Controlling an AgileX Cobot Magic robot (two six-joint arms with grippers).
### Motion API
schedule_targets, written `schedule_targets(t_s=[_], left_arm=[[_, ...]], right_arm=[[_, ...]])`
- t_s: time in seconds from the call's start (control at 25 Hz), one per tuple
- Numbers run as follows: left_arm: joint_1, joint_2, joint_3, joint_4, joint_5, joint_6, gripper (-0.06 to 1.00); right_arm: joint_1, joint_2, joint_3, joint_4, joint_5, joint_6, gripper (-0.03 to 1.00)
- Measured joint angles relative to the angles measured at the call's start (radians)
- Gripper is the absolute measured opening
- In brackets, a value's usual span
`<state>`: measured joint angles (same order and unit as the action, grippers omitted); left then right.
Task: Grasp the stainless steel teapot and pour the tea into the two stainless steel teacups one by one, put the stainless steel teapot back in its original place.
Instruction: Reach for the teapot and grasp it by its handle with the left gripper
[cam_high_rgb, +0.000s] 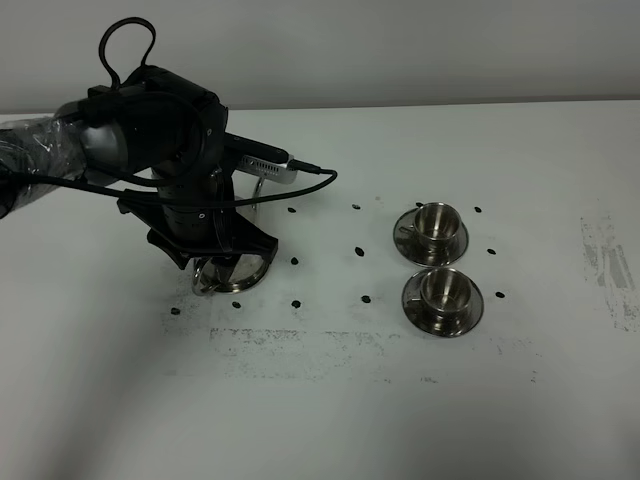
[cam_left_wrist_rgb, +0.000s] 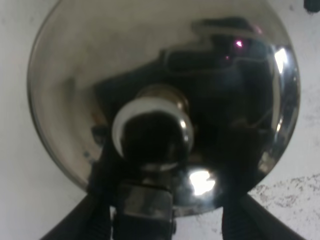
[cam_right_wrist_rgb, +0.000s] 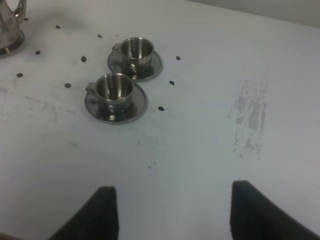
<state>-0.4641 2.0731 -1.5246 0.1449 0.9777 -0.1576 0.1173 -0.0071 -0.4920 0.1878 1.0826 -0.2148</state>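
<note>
White table (cam_high_rgb: 520, 400) with a black left arm (cam_high_rgb: 150, 130) over a stainless steel teapot (cam_left_wrist_rgb: 165, 65) and two stainless steel teacups to the right.

Seen from above, the teapot stands on the left part of the table, mostly hidden under the left gripper (cam_left_wrist_rgb: 167, 227). Its fingers (cam_left_wrist_rgb: 95, 220) sit on either side of a dark block beside the knobbed lid, perhaps the handle. The close view is too blurred to tell whether they grip it. The right gripper (cam_right_wrist_rgb: 175, 205) hangs over bare table, jaws apart and empty. The far teacup (cam_high_rgb: 435, 222) and near teacup (cam_high_rgb: 443, 290) stand upright on saucers, well apart from the teapot. Small black dots (cam_high_rgb: 358, 249) mark the table between them.
</note>
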Motion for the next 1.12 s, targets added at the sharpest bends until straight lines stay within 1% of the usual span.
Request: schedule_targets(t_s=[0.64, 0.8, 0.92, 1.0, 1.12], left_arm=[[0.004, 0.018, 0.0, -0.001, -0.001, -0.004, 0.47], [0.012, 0.018, 0.0, 0.0, -0.002, -0.016, 0.45], [0.012, 0.019, 0.0, 0.0, -0.002, -0.021, 0.39], [0.012, 0.019, 0.0, 0.0, -0.003, -0.021, 0.32], [0.012, 0.019, 0.0, 0.0, -0.003, -0.021, 0.19]], right_arm=[[0.0, 0.0, 0.0, 0.0, 0.0, 0.0, 0.48], [0.0, 0.0, 0.0, 0.0, 0.0, 0.0, 0.48], [0.0, 0.0, 0.0, 0.0, 0.0, 0.0, 0.48], [0.0, 0.0, 0.0, 0.0, 0.0, 0.0, 0.48], [0.0, 0.0, 0.0, 0.0, 0.0, 0.0, 0.48]])
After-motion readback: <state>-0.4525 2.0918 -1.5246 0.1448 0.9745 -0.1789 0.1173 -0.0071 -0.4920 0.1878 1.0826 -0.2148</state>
